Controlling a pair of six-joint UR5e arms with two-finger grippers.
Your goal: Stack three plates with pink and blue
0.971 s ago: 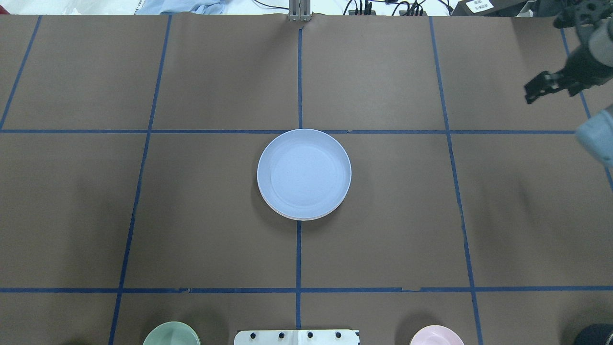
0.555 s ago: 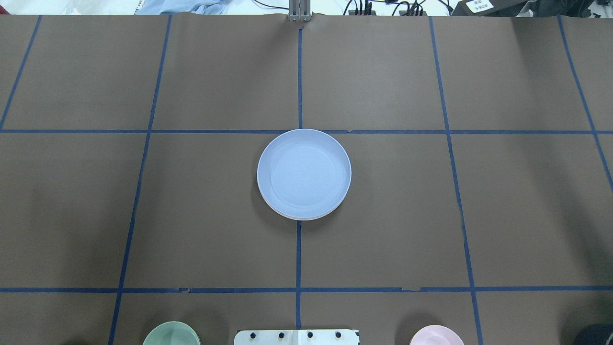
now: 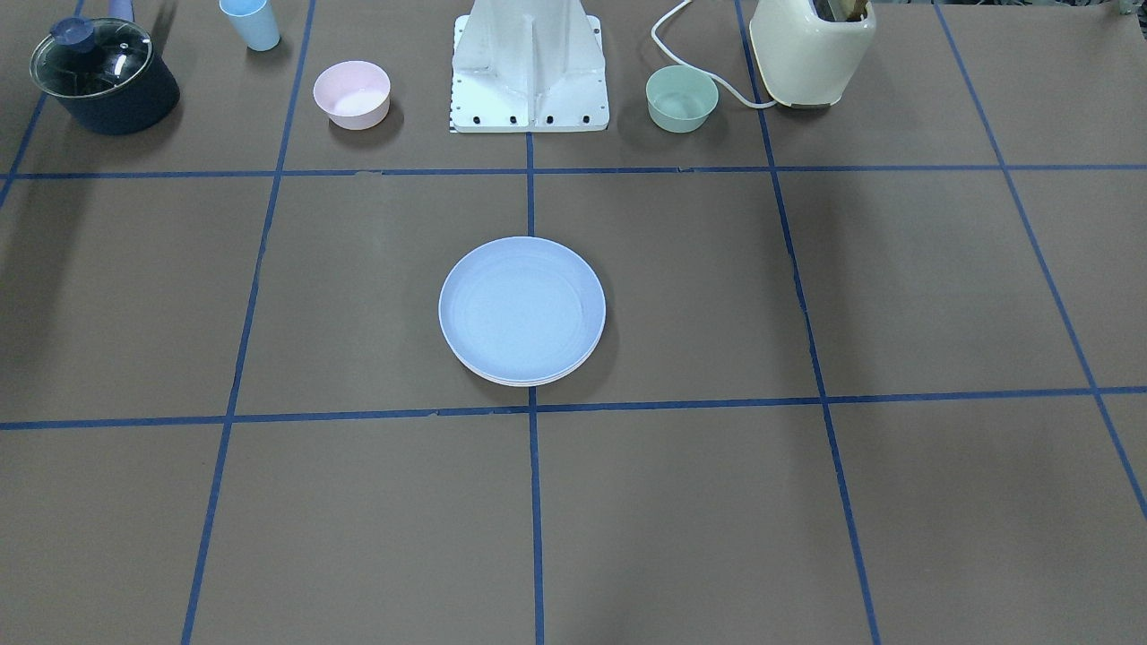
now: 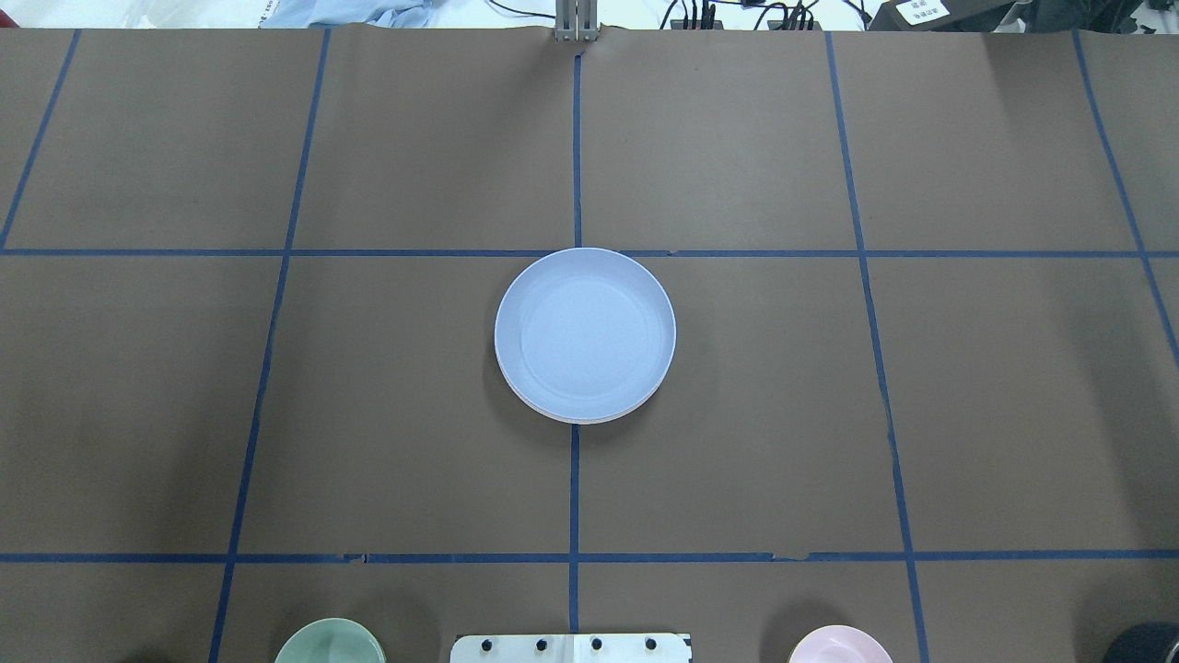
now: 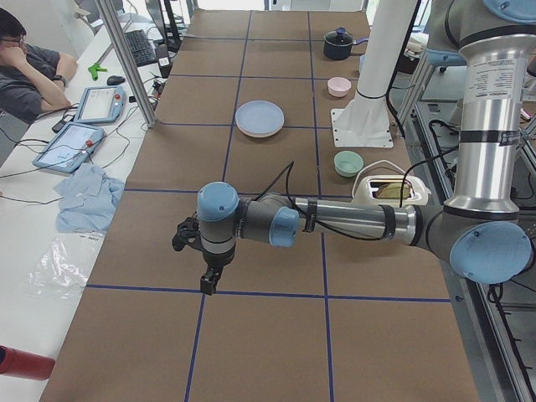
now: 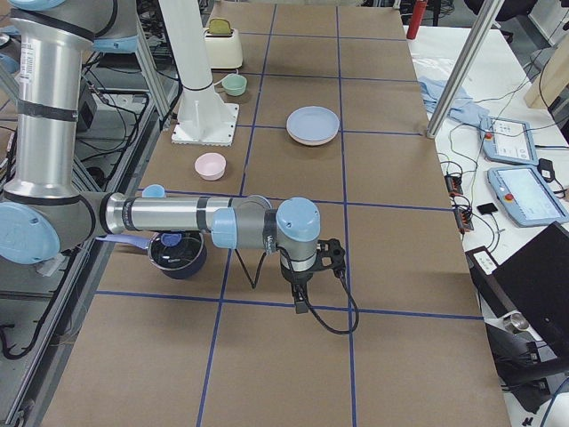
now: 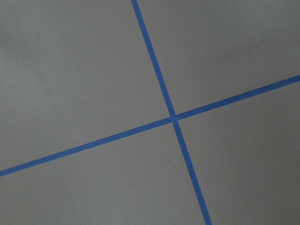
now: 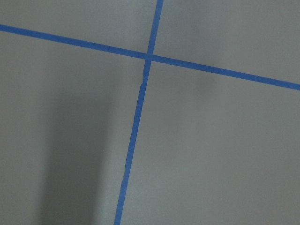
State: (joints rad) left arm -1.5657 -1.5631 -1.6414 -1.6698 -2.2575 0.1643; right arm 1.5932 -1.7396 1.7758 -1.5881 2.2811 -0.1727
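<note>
The pale blue plate (image 4: 585,333) lies on top of a stack at the table's centre and also shows in the front view (image 3: 521,309). Only thin pale rims (image 3: 529,381) of the plates under it show; the pink and cream plates are otherwise hidden. My left gripper (image 5: 208,282) hangs over the table far from the stack and shows only in the left side view; I cannot tell if it is open or shut. My right gripper (image 6: 300,305) hangs over the opposite end and shows only in the right side view; I cannot tell its state either. Both wrist views show bare table with blue tape lines.
Near the robot base (image 3: 529,67) stand a small pink bowl (image 3: 351,93), a small green bowl (image 3: 682,98), a pale blue cup (image 3: 250,22), a dark lidded pot (image 3: 103,76) and a cream toaster (image 3: 811,49). An operator (image 5: 29,71) sits beyond the table.
My right gripper, at the overhead view's upper right edge one second ago, has moved out of that view. The stack has not moved.
</note>
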